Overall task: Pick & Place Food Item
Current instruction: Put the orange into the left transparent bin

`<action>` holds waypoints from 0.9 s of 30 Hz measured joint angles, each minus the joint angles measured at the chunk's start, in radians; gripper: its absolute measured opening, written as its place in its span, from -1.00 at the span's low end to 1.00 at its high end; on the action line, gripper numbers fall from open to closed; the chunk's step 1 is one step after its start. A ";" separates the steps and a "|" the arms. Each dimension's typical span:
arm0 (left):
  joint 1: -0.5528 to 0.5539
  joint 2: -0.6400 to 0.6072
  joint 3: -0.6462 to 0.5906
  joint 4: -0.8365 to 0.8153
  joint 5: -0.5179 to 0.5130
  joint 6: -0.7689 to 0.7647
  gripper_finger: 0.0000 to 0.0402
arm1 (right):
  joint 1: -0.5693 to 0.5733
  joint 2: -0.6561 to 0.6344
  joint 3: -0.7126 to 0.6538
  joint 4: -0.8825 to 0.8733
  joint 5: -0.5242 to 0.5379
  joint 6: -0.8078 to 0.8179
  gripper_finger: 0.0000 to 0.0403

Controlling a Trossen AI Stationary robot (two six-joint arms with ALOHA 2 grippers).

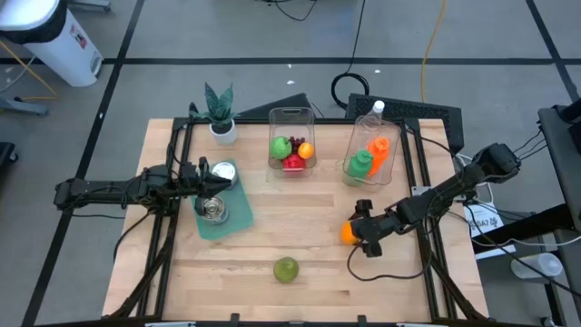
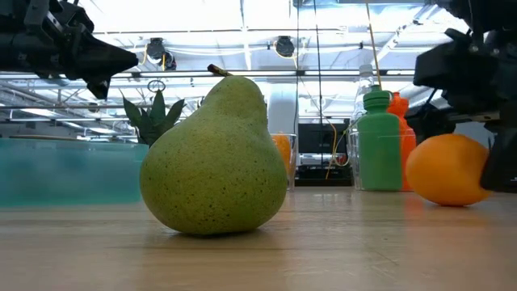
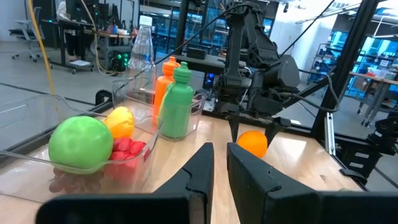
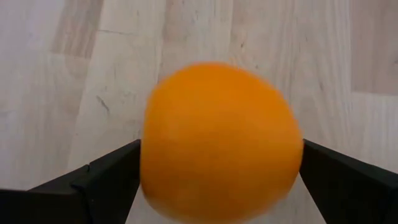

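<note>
An orange (image 1: 348, 233) sits right of centre on the wooden table, between the fingers of my right gripper (image 1: 360, 234), which is still wide open around it. It fills the right wrist view as the orange (image 4: 221, 140). A green pear (image 1: 286, 269) rests on its base near the table's near edge, free of both grippers, and looms large in the low view as the pear (image 2: 214, 158). My left gripper (image 1: 211, 178) hovers shut over the teal mat on the left and touches nothing. My right gripper has the orange between its two open fingers, one finger (image 4: 112, 171) on each side. The fingers come slanting down from the table's right. In the low view the orange's underside (image 2: 444, 200) is at the tabletop; I cannot tell whether it is lifted.
A clear bin (image 1: 291, 150) at the far middle holds a green apple, red fruit and a small orange fruit. A second clear bin (image 1: 368, 156) holds green, orange and clear bottles. A potted plant (image 1: 221, 116) stands far left. A metal cup (image 1: 213, 210) sits on the teal mat (image 1: 236, 218).
</note>
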 joint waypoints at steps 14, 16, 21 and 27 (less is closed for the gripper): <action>0.000 0.000 0.000 0.000 0.000 0.014 -0.75 | 0.000 0.000 -0.010 0.151 -0.020 -0.002 0.53; 0.000 0.000 0.000 0.000 0.000 0.014 -0.75 | 0.000 0.000 -0.010 0.171 -0.022 -0.003 0.52; 0.000 0.000 0.000 0.000 0.000 0.009 -0.75 | -0.010 -0.011 -0.010 0.278 -0.001 -0.002 0.54; 0.000 0.000 0.000 0.000 0.000 -0.018 -0.75 | -0.069 -0.024 0.068 0.295 -0.022 0.008 0.52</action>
